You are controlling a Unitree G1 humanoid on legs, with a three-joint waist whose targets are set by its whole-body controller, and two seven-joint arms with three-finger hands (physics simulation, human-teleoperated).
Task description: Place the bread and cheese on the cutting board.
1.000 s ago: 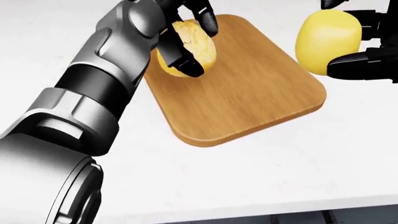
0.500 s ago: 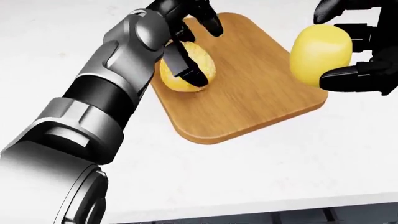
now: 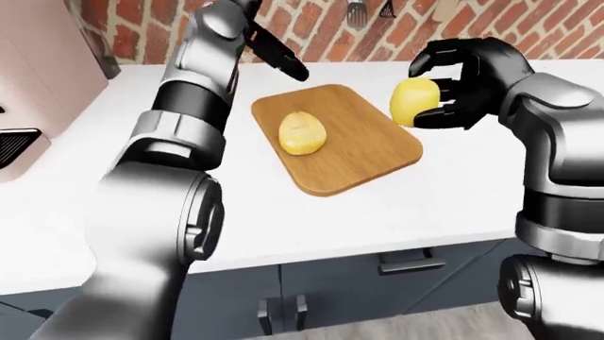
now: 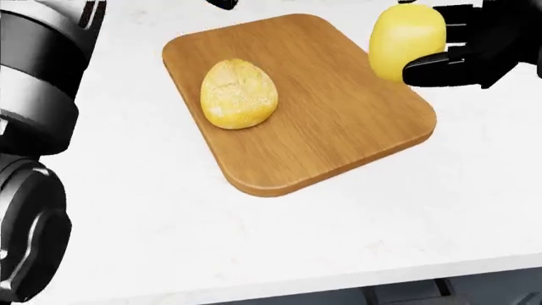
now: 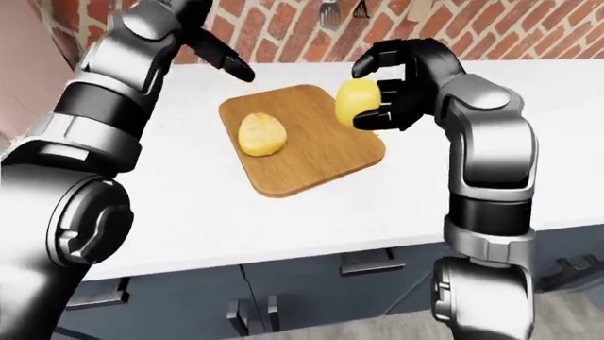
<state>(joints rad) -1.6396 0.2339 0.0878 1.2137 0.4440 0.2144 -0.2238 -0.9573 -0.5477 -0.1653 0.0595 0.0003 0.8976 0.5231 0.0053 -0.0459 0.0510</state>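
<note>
Reaching in from the left of the eye views, my left arm (image 3: 184,134) rises over the white worktop (image 4: 279,248), its forearm lifted above the top left corner of the cutting board. My left hand (image 3: 269,49) hangs in the air above that corner with its dark fingers spread and nothing between them. My right arm (image 5: 486,156) comes in from the right, bent at the elbow, and my right hand (image 5: 396,85) is cupped round the cheese, fingers above it and below it, holding it clear of the surface.

One wooden cutting board (image 4: 338,121), a rounded rectangle set at an angle, lies flat on the worktop. One piece of bread (image 4: 238,94), a pale golden oval roll with a rough crust, sits on the board's left half, apart from both hands. One cheese (image 4: 406,38), a smooth plain yellow lump, is gripped in my right hand; in the head view it overlaps the board's top right edge, while in the left-eye view it sits just beside that edge, so I cannot tell whether it is over the wood or a little off it.

A brick wall (image 3: 311,28) stands above the worktop, with dark cabinet fronts (image 3: 377,283) beneath it.
</note>
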